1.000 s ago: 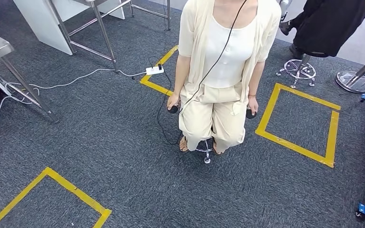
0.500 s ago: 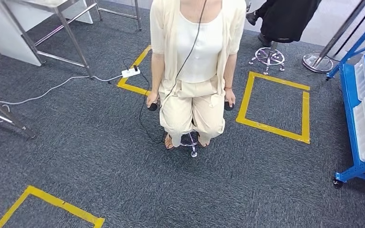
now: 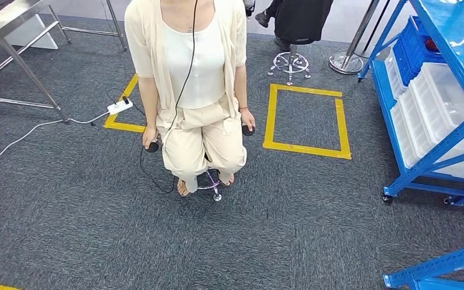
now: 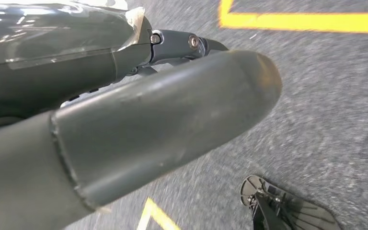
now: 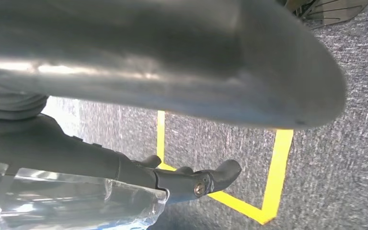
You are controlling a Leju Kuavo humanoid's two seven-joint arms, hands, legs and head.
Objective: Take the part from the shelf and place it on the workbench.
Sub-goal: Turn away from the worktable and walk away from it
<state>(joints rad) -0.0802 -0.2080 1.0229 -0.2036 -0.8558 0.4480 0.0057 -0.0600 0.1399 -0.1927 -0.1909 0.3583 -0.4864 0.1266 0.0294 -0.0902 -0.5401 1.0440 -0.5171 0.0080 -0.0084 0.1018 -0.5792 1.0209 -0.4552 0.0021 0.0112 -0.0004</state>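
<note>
I see even, bright overhead lighting with soft shadows; glare whitens the blue shelf (image 3: 459, 36) top. Both wrist views show motion-blurred carpet (image 4: 326, 110) and defocused near hand surfaces.

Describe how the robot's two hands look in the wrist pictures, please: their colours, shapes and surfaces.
The left hand has a thick, rounded grey thumb with a matt, slightly scuffed surface. Behind it lie darker, slimmer fingers with small silver screws, and a cover wrapped in clear glossy film. The right hand looks the same: a broad grey thumb, dark fingers with a silver screw, and clear film over the cover.
</note>
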